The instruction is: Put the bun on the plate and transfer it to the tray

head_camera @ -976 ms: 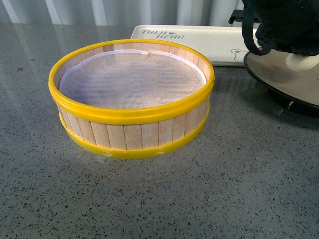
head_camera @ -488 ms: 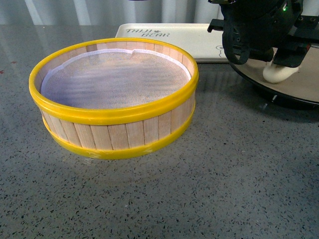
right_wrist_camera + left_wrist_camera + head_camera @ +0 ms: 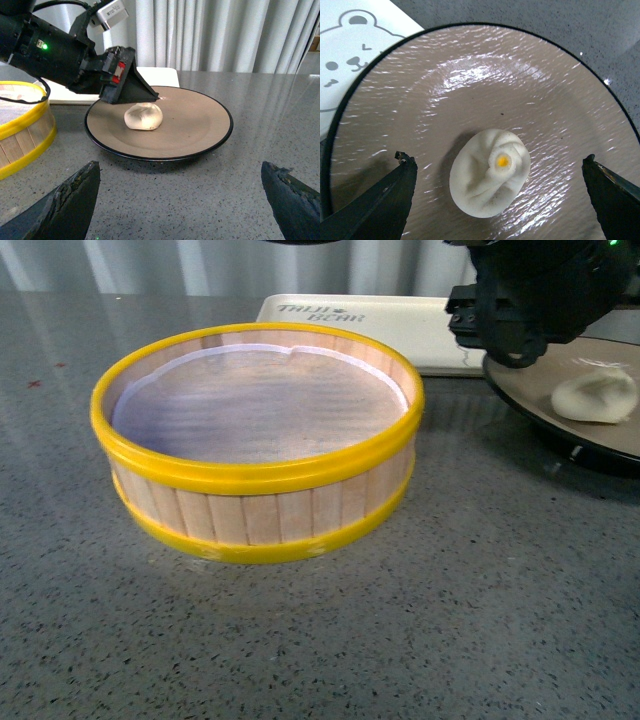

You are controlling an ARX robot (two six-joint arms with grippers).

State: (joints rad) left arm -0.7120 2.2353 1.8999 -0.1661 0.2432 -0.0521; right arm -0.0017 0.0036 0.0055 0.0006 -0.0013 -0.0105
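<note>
The cream-white bun [image 3: 490, 172] lies on the beige-grey, black-rimmed plate [image 3: 470, 80]; it also shows in the front view [image 3: 595, 395] and the right wrist view [image 3: 143, 116]. My left gripper [image 3: 500, 192] is open, hovering just above the bun with a jaw on each side, not touching it; it shows in the front view [image 3: 525, 310] and the right wrist view [image 3: 127, 82]. My right gripper [image 3: 182, 197] is open and empty over the bare countertop, short of the plate [image 3: 200, 125]. The cream tray [image 3: 400, 325] with lettering lies behind, its bear drawing [image 3: 350, 55] beside the plate.
A yellow-rimmed wooden steamer basket [image 3: 260, 475] with a white cloth liner stands empty at the front left, also in the right wrist view [image 3: 20, 135]. Grey speckled countertop [image 3: 400, 640] runs all round. Curtains hang behind.
My left gripper has let go of the bun and lifted off; the bun now rests free on the plate. The front view has shifted sideways.
</note>
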